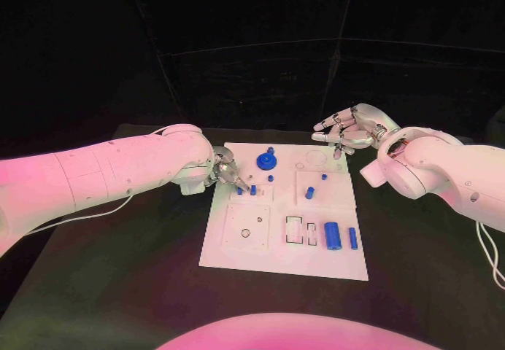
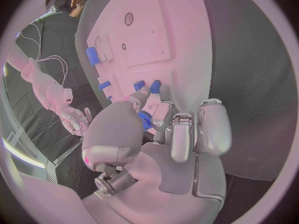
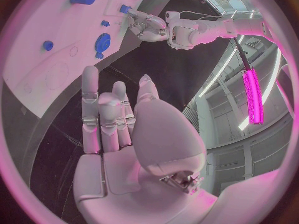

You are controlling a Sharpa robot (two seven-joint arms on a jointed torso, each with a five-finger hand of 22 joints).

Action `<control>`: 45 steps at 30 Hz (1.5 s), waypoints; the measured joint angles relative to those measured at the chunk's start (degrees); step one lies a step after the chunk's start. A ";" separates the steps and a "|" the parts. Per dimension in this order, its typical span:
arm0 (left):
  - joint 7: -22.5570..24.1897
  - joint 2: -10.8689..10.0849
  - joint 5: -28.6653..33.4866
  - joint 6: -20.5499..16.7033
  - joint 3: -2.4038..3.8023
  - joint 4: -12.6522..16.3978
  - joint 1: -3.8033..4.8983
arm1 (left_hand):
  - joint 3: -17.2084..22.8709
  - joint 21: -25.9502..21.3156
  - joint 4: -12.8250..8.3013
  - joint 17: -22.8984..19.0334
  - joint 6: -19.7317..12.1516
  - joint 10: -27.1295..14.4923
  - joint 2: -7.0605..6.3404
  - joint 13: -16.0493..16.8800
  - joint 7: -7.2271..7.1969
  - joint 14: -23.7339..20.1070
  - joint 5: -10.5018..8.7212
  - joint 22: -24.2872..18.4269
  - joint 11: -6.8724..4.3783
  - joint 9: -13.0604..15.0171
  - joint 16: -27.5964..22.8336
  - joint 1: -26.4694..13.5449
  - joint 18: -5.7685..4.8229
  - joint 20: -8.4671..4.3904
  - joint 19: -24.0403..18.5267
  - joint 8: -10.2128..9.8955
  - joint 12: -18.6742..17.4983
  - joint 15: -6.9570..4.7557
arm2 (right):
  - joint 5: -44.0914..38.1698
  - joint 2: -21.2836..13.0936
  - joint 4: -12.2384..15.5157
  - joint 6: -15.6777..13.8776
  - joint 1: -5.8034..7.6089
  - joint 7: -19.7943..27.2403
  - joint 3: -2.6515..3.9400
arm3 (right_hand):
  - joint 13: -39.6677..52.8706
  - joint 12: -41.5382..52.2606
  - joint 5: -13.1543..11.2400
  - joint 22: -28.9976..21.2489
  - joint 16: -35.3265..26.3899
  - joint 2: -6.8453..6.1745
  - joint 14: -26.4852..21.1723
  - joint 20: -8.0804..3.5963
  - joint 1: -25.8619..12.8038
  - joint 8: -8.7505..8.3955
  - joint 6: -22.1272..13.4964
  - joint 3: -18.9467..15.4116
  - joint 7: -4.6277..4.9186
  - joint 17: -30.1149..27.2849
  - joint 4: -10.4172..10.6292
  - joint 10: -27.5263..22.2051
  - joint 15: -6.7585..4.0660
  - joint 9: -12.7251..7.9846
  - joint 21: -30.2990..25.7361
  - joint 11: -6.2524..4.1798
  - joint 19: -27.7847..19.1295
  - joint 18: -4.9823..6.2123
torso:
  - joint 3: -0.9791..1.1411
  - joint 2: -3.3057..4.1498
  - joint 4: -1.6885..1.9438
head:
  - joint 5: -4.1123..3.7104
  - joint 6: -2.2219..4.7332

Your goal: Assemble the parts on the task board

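The task board [image 1: 240,240] bears no readable writing.

left hand [image 2: 163,134] over task board [image 2: 181,50], fingertips [image 2: 163,92] touching blue parts [image 2: 147,85]

Pink light washes the white arms and task board [image 1: 237,248] against dim black surroundings; wrist views bend strongly at their rims.

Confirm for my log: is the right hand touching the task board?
Apart. The head view shows the right hand raised beyond the task board's far edge, a fingertip overlapping its corner in the picture.
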 measured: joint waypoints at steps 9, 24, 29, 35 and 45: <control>0.75 -1.48 0.64 -2.11 0.02 0.99 -0.02 | -7.17 -0.24 3.24 0.00 -0.89 -0.26 -0.23 -0.97 0.40 -0.21 0.00 -0.32 -0.19 0.28 0.00 -1.26 0.00 0.00 0.00 0.38 -0.33 -0.21 | 0.01 -0.03 -0.05 0.00 0.00 0.02 0.00 | 0.00 0.00 0.00 -0.01 0.00 0.00 0.00 0.00 0.00 0.00 0.00 0.00 0.00 0.00 0.00 0.00 0.00 0.00 0.00 0.00 0.00 0.01 | -0.04 -0.01 0.00 | -0.25 0.12; 14.29 -3.14 7.54 -13.24 0.03 1.38 0.05 | -7.62 -18.36 -0.39 -0.39 -9.98 -19.90 5.11 -24.07 5.00 -0.32 0.00 -23.03 3.94 -2.88 -7.46 12.78 3.23 2.13 -9.92 -4.02 -20.08 2.60 | 0.01 -0.08 -0.14 0.00 0.00 0.04 0.00 | -0.02 0.00 0.00 -0.01 0.00 0.24 0.00 0.00 -0.25 0.00 0.00 -0.18 0.00 0.00 0.18 0.00 0.00 0.00 0.00 0.00 0.00 0.00 | 0.02 -0.05 0.05 | -0.80 0.77; 22.98 -1.78 8.72 -15.99 -0.11 1.09 0.07 | -1.55 -33.63 -6.23 -26.06 -11.52 -30.29 3.73 -34.77 7.93 -16.48 0.30 -37.10 7.35 -7.97 -30.43 21.34 4.53 4.35 -20.66 -10.04 -34.56 5.67 | 0.01 -0.05 -0.34 0.00 -0.01 0.04 -0.01 | -0.04 0.00 0.00 -0.01 0.00 0.24 0.00 0.00 -0.24 0.00 0.00 -0.19 0.00 0.00 0.18 0.00 0.00 0.00 0.00 0.00 0.00 0.00 | -0.01 -0.04 0.04 | -0.94 1.19; 29.04 0.05 5.37 -18.88 -1.40 0.60 0.05 | 1.74 -36.06 -9.40 -33.53 -6.88 -27.24 0.76 -43.16 7.73 -16.70 0.08 -39.23 7.51 -12.79 -36.31 22.24 5.41 5.11 -19.41 -15.54 -42.22 5.69 | 0.01 0.13 -0.45 0.02 -0.01 0.04 -0.01 | -0.10 0.00 0.29 -0.06 0.00 0.24 0.00 0.00 -0.24 0.00 -0.20 -0.18 -0.20 0.01 0.18 0.00 0.00 0.00 0.00 0.00 0.00 0.01 | -0.02 -0.01 -0.08 | -1.25 1.58; 31.21 4.32 -3.71 -22.37 -2.83 -3.03 -0.41 | 1.39 -32.07 -10.07 -15.45 -2.72 -25.37 -1.78 -49.75 6.86 -3.32 -0.07 -36.63 6.97 -17.50 -19.27 19.09 5.43 4.79 -10.84 -21.03 -45.85 5.20 | 0.01 0.47 -0.57 0.09 -0.02 0.04 -0.02 | -0.10 0.00 0.29 -0.05 0.00 0.24 0.00 0.00 -0.24 0.00 -0.20 -0.19 -0.20 0.01 0.18 0.00 0.00 0.00 0.00 0.00 0.00 0.00 | -0.02 0.08 -0.09 | -1.69 1.81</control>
